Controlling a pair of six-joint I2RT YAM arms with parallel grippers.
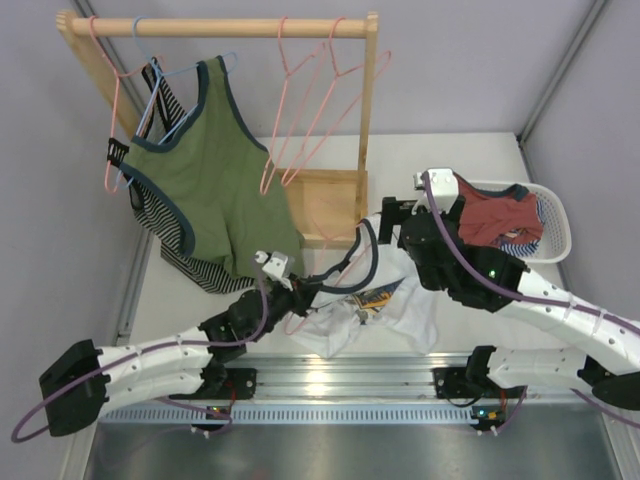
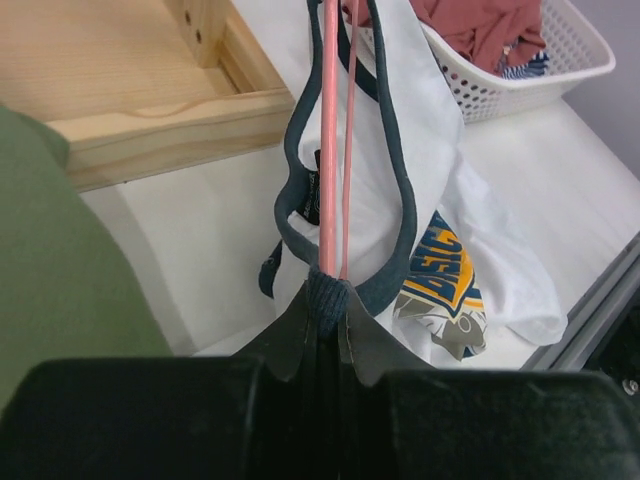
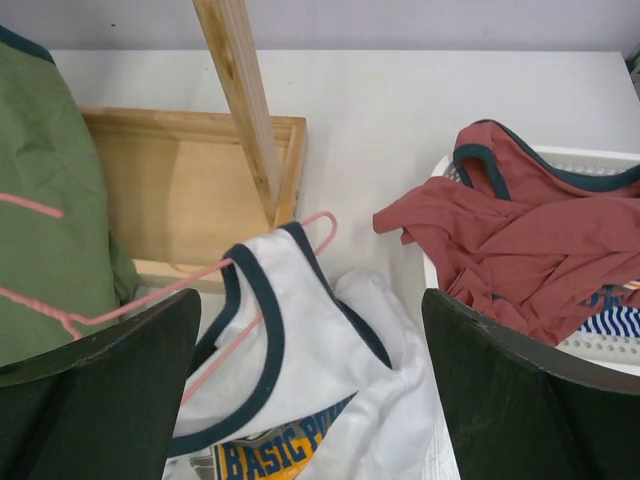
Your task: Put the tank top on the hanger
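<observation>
Two pink wires of the hanger [image 2: 328,150] run straight from the left gripper [image 2: 325,298], clamped on them, toward the wooden base [image 2: 120,90], threaded through the tank top [image 2: 430,170], which sprawls on the table [image 2: 200,240] under the spread-apart right gripper [image 3: 310,300].

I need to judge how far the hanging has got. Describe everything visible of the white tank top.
The tank top is soft-looking white fabric with navy trim at neck and armholes and a blue-and-yellow chest print starting BASIC. It lies crumpled on the table, not yet hung: the pink hanger passes through one trimmed opening, and the left end effector is shut on the trim together with the hanger wire. The rest spreads loose toward the table's near edge.
</observation>
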